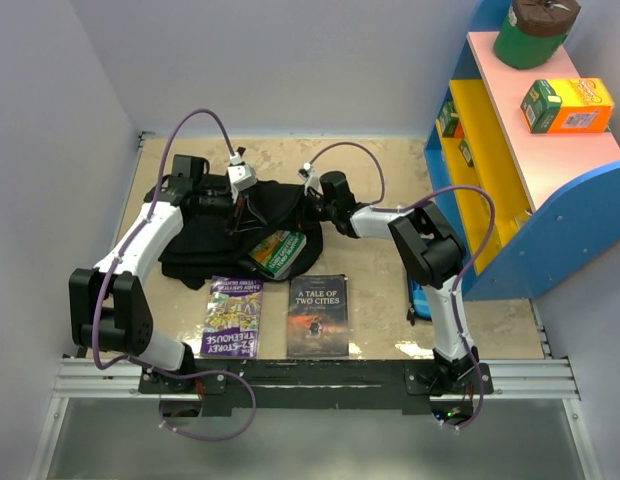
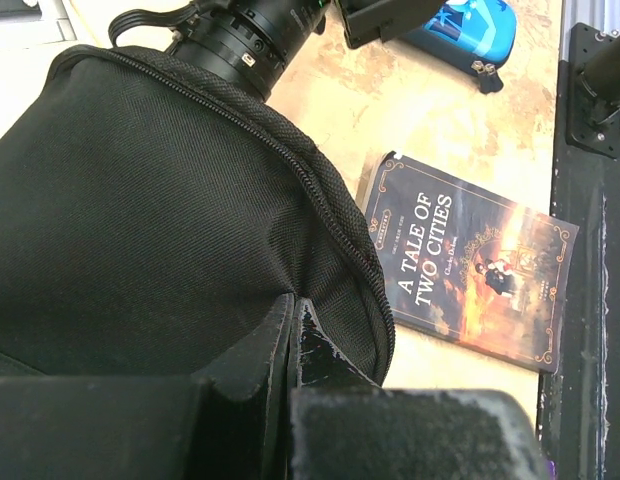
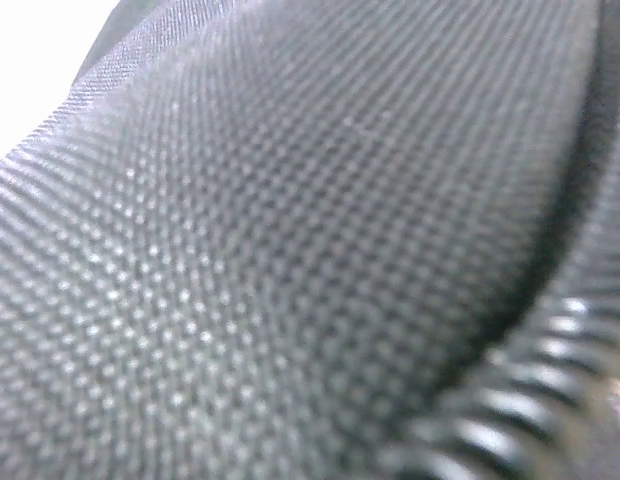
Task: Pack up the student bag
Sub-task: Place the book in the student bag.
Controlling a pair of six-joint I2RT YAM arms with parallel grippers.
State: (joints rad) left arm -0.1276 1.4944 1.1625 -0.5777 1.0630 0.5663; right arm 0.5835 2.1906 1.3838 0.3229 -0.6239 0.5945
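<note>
Black student bag (image 3: 240, 250) fabric, lying mid-table, fills the right gripper's (image 1: 310, 203) view; I cannot tell how its jaws stand. Meanwhile the left gripper (image 2: 292, 325) pinches the rim; a slip could drop the opening over the green book (image 1: 280, 250).

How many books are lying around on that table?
3. A purple Treehouse book lies in front of the black bag, A Tale of Two Cities lies just right of it, and a green book sticks out of the bag's opening. More may be hidden inside.
</note>
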